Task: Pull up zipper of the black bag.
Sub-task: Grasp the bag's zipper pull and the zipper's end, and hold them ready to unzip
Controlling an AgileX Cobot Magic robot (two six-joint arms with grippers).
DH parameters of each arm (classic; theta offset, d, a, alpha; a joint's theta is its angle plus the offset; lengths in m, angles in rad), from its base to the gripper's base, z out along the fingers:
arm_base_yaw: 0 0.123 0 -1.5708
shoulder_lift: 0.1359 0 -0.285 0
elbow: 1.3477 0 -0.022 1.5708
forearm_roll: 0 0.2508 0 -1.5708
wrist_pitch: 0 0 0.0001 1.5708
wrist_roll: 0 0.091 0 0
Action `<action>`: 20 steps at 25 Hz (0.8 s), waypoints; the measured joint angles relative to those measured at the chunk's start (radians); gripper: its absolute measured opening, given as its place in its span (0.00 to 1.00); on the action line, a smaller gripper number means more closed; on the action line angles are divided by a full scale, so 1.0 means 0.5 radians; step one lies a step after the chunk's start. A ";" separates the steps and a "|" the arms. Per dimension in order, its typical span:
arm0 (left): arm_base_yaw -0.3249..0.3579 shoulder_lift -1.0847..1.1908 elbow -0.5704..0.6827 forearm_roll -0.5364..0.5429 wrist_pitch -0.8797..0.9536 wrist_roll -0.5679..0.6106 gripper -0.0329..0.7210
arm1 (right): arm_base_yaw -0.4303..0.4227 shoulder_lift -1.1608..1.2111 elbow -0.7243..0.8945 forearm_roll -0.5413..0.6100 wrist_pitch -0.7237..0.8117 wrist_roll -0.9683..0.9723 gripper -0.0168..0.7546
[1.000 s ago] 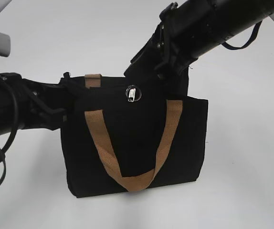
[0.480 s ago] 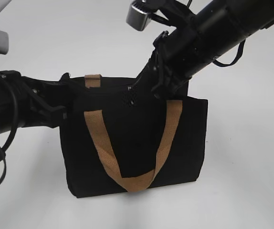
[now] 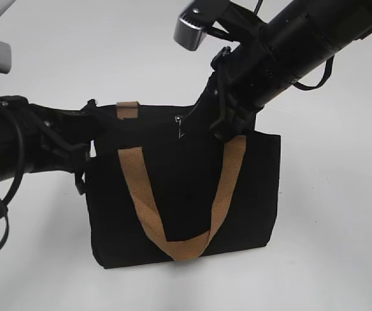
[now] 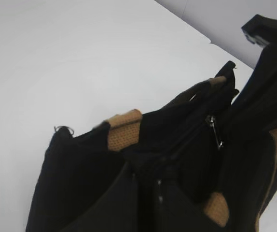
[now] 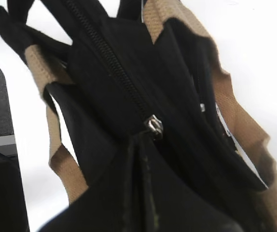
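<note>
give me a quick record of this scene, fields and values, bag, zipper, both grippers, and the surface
bag: black bag, upright, two tan handles
zipper: small metal pull at the bag's top edge, near the middle
left gripper: shut at the bag's left top corner; whether it pinches the fabric cannot be told
right gripper: shut at the zipper pull
surface: plain white table

The black bag (image 3: 183, 194) stands upright on the white table, with a tan handle hanging down its front in a U shape. The small silver zipper (image 3: 179, 123) sits on the bag's top edge, near 12 o'clock.
</note>
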 joint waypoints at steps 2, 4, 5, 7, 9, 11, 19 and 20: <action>0.000 0.000 0.000 -0.046 0.012 0.000 0.04 | 0.000 -0.009 0.000 -0.075 -0.007 0.050 0.02; 0.000 0.000 0.000 -0.075 0.030 0.000 0.04 | 0.000 -0.039 0.000 -0.228 -0.008 0.131 0.02; 0.000 0.000 0.000 -0.082 0.032 0.000 0.04 | 0.000 -0.054 0.000 -0.293 -0.008 0.181 0.02; 0.000 0.000 0.000 -0.088 0.034 0.000 0.04 | 0.000 -0.087 0.000 -0.436 -0.006 0.268 0.02; 0.000 0.000 0.000 -0.092 0.036 0.000 0.04 | 0.000 -0.111 0.000 -0.525 -0.002 0.347 0.02; 0.000 0.000 0.000 -0.096 0.036 0.000 0.04 | 0.000 -0.130 0.000 -0.542 0.000 0.390 0.02; 0.000 -0.004 0.000 -0.097 -0.015 0.000 0.04 | 0.000 -0.138 0.000 -0.053 -0.004 0.332 0.20; 0.000 -0.007 0.000 -0.097 -0.017 0.000 0.04 | 0.000 -0.138 0.000 -0.024 -0.004 0.330 0.28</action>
